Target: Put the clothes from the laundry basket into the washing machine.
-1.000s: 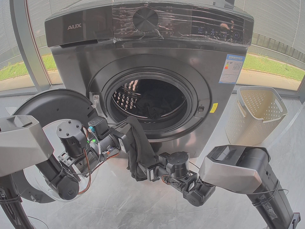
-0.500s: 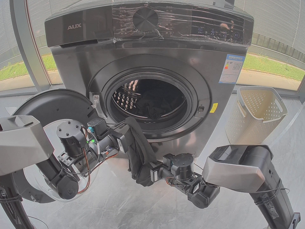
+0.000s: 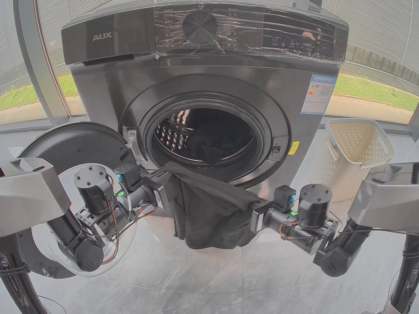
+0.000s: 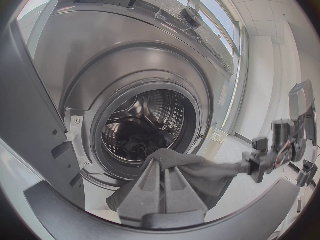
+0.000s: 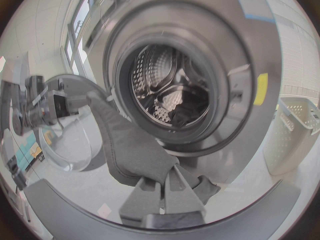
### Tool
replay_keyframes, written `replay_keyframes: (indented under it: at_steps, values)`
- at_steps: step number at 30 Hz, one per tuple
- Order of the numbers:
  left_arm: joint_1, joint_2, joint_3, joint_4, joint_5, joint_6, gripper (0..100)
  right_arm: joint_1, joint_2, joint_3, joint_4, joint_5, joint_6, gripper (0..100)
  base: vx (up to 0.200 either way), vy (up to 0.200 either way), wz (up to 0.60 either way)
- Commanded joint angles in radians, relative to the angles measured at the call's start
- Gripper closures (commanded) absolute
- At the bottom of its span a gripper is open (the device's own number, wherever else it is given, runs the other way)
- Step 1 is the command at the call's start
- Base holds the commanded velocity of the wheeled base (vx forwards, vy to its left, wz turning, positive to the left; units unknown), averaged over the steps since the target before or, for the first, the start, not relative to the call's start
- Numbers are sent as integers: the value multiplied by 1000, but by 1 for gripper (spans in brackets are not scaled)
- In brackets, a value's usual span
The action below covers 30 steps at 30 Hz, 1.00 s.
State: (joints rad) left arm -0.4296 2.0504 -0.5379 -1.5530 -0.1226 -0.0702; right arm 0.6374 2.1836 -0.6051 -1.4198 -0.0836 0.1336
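A black garment (image 3: 209, 206) hangs stretched between my two grippers, just below and in front of the washing machine's open drum (image 3: 205, 138). My left gripper (image 3: 165, 184) is shut on its left end (image 4: 166, 160). My right gripper (image 3: 255, 208) is shut on its right end (image 5: 140, 147). The cloth sags in the middle above the floor. Dark clothes (image 3: 214, 145) lie inside the drum. The cream laundry basket (image 3: 353, 158) stands on the floor to the right of the machine, tilted, with nothing visible inside.
The machine's round door (image 3: 70, 153) stands swung open at the left, behind my left arm. Grey tiled floor (image 3: 196, 280) lies in front. Windows surround the machine (image 3: 200, 79) on both sides.
My right gripper has swung out to the right and upward with the garment's end, spreading the bunched cloth into a wide span. The left gripper has shifted slightly left.
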Motion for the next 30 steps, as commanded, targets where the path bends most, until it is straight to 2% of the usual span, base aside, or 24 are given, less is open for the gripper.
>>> replay_keyframes:
  at_steps: [1, 5, 11, 22, 27, 30]
  values:
    - [14, -52, 52, -7, -46, 1, 100, -64, -209, 90, -37, 8, 15, 100, 0, 0, 0]
    - [23, -108, 84, -7, -108, 0, 100, -65, -243, 114, -94, 8, 66, 100, 0, 0, 0]
    - [28, -157, 127, -7, -129, 3, 100, -78, -258, 133, -128, 10, 118, 100, 0, 0, 0]
    - [26, -194, 102, -7, -123, 4, 100, -79, -288, 114, -128, -1, 103, 100, 0, 0, 0]
    - [28, -191, 79, -7, -117, 6, 100, -93, -286, 113, -130, -2, 67, 100, 0, 0, 0]
    - [28, -194, 72, -7, -117, 6, 100, -93, -288, 99, -130, -4, 66, 100, 0, 0, 0]
